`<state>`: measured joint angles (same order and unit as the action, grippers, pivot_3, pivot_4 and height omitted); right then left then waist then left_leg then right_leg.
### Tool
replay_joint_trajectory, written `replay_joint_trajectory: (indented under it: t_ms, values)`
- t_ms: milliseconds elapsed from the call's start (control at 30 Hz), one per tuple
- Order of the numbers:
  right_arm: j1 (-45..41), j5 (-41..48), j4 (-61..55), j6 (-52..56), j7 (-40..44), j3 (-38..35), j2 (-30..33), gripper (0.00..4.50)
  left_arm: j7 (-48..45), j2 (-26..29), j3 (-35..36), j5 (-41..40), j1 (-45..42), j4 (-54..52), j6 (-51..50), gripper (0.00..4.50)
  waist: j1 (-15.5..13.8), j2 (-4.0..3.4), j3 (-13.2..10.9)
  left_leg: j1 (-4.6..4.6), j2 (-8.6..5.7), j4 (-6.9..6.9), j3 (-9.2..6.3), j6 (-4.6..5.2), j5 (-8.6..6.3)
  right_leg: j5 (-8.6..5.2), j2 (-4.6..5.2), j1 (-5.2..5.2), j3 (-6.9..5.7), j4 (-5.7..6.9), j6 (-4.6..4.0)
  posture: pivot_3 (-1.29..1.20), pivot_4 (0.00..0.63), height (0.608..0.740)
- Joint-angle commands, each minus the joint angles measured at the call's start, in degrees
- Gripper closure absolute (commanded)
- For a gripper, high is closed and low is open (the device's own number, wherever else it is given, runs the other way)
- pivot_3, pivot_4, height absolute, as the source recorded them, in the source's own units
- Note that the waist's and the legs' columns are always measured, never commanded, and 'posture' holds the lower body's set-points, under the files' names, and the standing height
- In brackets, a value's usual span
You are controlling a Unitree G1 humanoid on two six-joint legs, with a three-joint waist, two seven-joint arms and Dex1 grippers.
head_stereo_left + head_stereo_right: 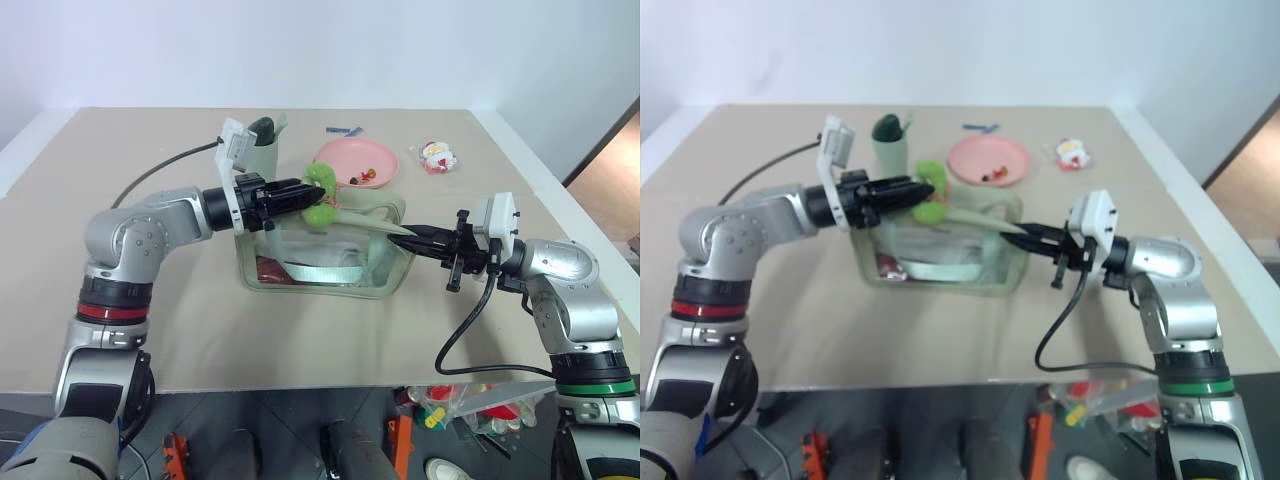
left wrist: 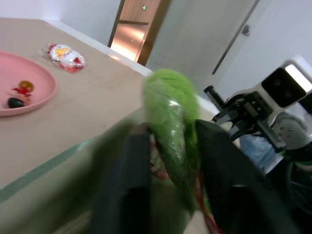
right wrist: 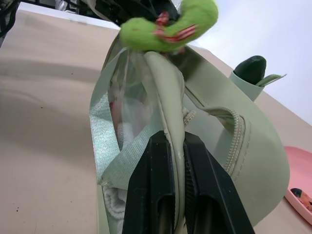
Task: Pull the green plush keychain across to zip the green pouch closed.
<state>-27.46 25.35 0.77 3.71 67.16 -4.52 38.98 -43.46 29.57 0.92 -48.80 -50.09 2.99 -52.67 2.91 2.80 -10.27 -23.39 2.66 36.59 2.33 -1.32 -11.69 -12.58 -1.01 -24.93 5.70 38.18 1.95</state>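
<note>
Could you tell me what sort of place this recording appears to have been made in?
Probably an indoor lab or test room: a plain beige table against white walls, a wooden door beyond, and staged props such as a pink plate, a small toy figure and a green pouch.

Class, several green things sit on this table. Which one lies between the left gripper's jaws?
The green plush keychain, fuzzy and lime-bright with red trim; the green pouch is clear-sided, and the pale green cup stands behind.

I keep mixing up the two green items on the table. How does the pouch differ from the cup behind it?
The green pouch is boxy with clear sides showing red and white contents; the pale green cup is opaque and holds something dark green. The pouch is soft, with a strap and zipper; the cup stands upright. The right gripper is pinching the pouch's edge; the cup stands free. Both are pale green.
</note>
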Motion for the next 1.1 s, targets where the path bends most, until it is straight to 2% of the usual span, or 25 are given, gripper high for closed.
replay_joint_trajectory:
  t_ms: [33, 133, 167, 333, 433, 567, 667, 767, 900, 1033, 1067, 1100]
  values:
    - [-0.1, 0.3, -2.0, -1.0, -0.2, -0.9, 0.2, 4.50, -4.2, 4.8, -0.6, 2.9, -2.1, -4.3, 0.5, 1.21, 0.0, -0.01, 0.0, 0.00, 0.00, 0.00, 0.00, 0.00, 0.00, 0.00, -0.01, -0.01, 0.00, 0.00, 0.00, 0.00, 0.150, 0.740]
    - [-0.3, 0.3, -1.6, -1.2, -0.1, -0.9, 0.3, 4.50, -7.1, 9.0, -1.3, 4.4, -1.9, -7.8, 0.4, 0.16, 0.0, -0.02, 0.0, 0.00, 0.02, -0.02, -0.03, 0.00, 0.00, 0.00, -0.01, -0.02, -0.04, 0.00, 0.00, 0.00, 0.150, 0.740]
    - [-0.5, 0.2, -1.4, -1.4, 0.0, -0.9, 0.3, 4.50, -8.1, 11.2, -1.7, 5.4, -1.4, -9.3, 0.5, 0.02, 0.0, -0.02, 0.0, -0.02, 0.02, -0.03, -0.03, 0.00, 0.00, 0.00, -0.01, -0.03, -0.04, 0.00, 0.00, 0.00, 0.150, 0.740]
    - [-0.9, 0.2, -0.5, -1.8, 0.3, -0.9, 0.3, 4.50, -11.7, 20.3, -3.6, 13.0, 4.4, -13.9, 5.2, 0.02, 0.1, -0.07, 0.0, -0.01, 0.03, -0.05, 0.00, 0.01, 0.00, -0.04, 0.00, -0.05, -0.02, 0.00, -0.02, 0.00, 0.150, 0.740]
    - [-1.0, 0.2, -0.4, -1.9, 0.4, -0.8, 0.2, 4.50, -12.3, 23.3, -1.4, 14.8, 10.0, -16.0, 7.4, 0.02, -0.1, -0.09, 0.0, -0.01, 0.05, -0.06, 0.00, 0.01, 0.00, -0.07, 0.00, -0.05, -0.05, 0.01, -0.08, 0.00, 0.150, 0.740]
    - [-1.4, 0.7, -0.6, -1.5, 0.2, -0.8, 0.0, 4.50, -10.2, 22.9, 3.2, 15.9, 16.8, -17.6, 10.9, 0.02, 0.0, -0.08, -0.1, -0.04, 0.07, -0.02, 0.04, 0.01, 0.00, -0.07, 0.03, -0.06, -0.06, 0.00, -0.09, 0.00, 0.150, 0.740]
    - [-1.7, 1.7, -1.8, 1.7, -1.0, -0.7, 0.0, 4.50, -6.3, 18.1, 5.9, 14.7, 19.7, -18.0, 12.5, 0.02, -0.1, -0.08, -0.1, -0.04, 0.07, -0.01, 0.05, 0.01, 0.00, -0.07, 0.05, -0.05, -0.08, 0.01, -0.09, 0.00, 0.150, 0.740]
    - [-1.8, 1.7, -2.4, 2.2, -0.9, -0.4, 0.0, 4.50, -3.7, 13.2, 6.8, 14.5, 20.1, -17.7, 14.4, 0.82, -0.2, -0.07, -0.1, -0.03, 0.06, 0.05, 0.03, 0.02, 0.00, -0.06, 0.06, 0.01, -0.11, 0.01, -0.08, 0.00, 0.150, 0.740]
    - [-1.7, 1.7, -2.7, 3.5, -0.6, -0.3, 0.4, 4.50, -2.7, 10.5, 5.3, 15.9, 20.2, -17.3, 15.5, 2.16, 0.0, -0.08, 0.0, -0.01, 0.07, 0.05, 0.07, 0.02, 0.00, 0.00, 0.04, -0.01, -0.05, 0.01, -0.06, 0.00, 0.150, 0.740]
    - [-1.8, 4.8, -4.8, 10.3, -0.5, -1.1, 2.1, 4.50, -2.2, 8.9, 4.7, 15.4, 21.6, -18.5, 14.5, 3.52, 0.0, -0.08, -0.1, -0.01, 0.07, 0.04, 0.04, 0.02, 0.00, 0.00, 0.02, 0.00, -0.07, 0.01, -0.06, 0.00, 0.150, 0.740]
    - [-2.0, 5.6, -5.6, 11.9, -0.8, -1.5, 2.6, 3.76, -2.1, 8.9, 4.7, 15.3, 21.8, -18.7, 14.4, 3.84, 0.0, -0.08, -0.1, -0.01, 0.07, 0.03, 0.05, 0.02, 0.00, 0.00, 0.03, -0.01, -0.05, 0.01, -0.06, 0.00, 0.150, 0.740]
    - [-2.2, 6.5, -6.3, 13.7, -1.1, -1.9, 3.1, 3.46, -2.2, 9.0, 4.7, 15.4, 22.0, -18.7, 14.3, 4.23, 0.0, -0.08, 0.0, -0.02, 0.07, 0.03, 0.04, 0.02, 0.00, 0.00, 0.03, -0.01, -0.06, 0.01, -0.06, 0.00, 0.150, 0.740]
